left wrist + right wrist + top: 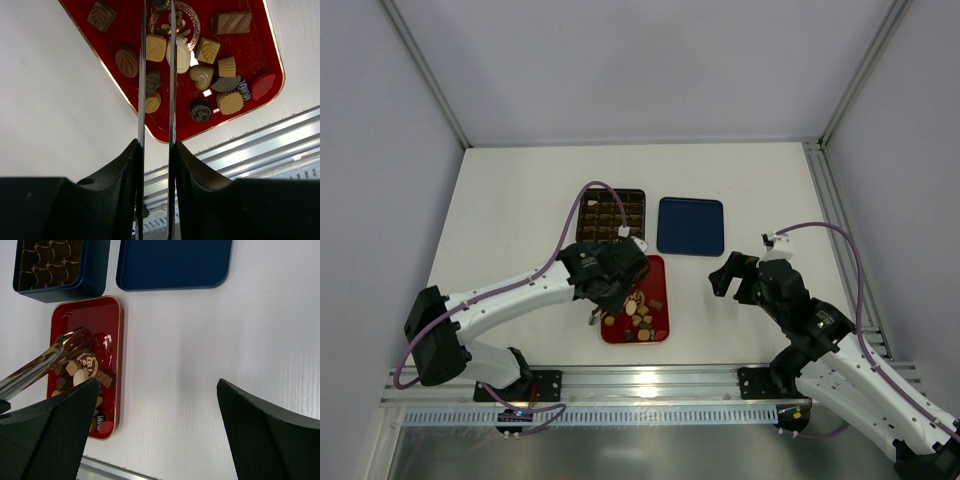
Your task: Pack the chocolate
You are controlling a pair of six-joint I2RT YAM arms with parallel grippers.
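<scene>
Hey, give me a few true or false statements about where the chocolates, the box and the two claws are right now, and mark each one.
1. The chocolates lie in the red tray. True.
2. The right claw grips a chocolate. False: it is open and empty, above the table.
3. The left claw holds metal tongs. True.
4. The blue lid covers the gridded box. False: it lies beside the box.

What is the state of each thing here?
Box: open.
Lid: off, lying flat right of the box.
Tray: holds loose chocolates.
Tongs: gripped, tips over the tray.
Left gripper: shut on the tongs.
Right gripper: open, empty.
</scene>
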